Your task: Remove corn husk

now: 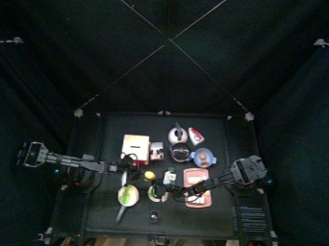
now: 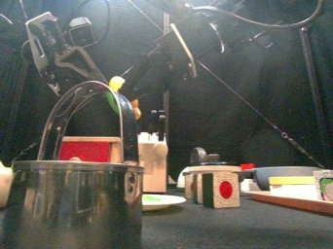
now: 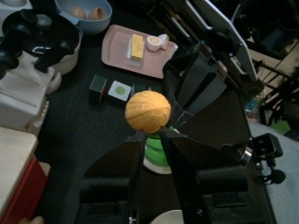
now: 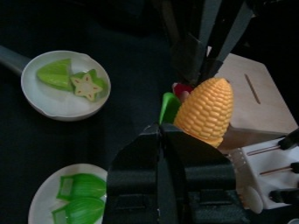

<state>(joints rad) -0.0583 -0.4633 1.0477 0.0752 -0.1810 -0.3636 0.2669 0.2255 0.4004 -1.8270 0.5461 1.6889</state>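
Note:
A small yellow corn cob (image 3: 149, 111) hangs above the table near the front middle (image 1: 168, 177). A light green scrap of corn husk (image 4: 170, 107) clings to its lower end, also seen under the cob (image 3: 156, 150). My right gripper (image 4: 163, 133) comes in from the right, its jaws drawn narrow on that husk at the cob's base. My left gripper (image 3: 152, 140) faces the cob's pointed end, and its fingers (image 4: 197, 48) stand apart on either side of the tip. In the front view the cob (image 2: 117, 85) shows high behind a pot handle.
A steel pot (image 2: 72, 199) fills the near left of the front view. A white pan (image 4: 30, 101) holds green and star-shaped pieces. A pink tray (image 3: 117, 52), a blue bowl (image 3: 84, 10), a white block with a green dot and a red-dotted block (image 2: 221, 188) stand nearby.

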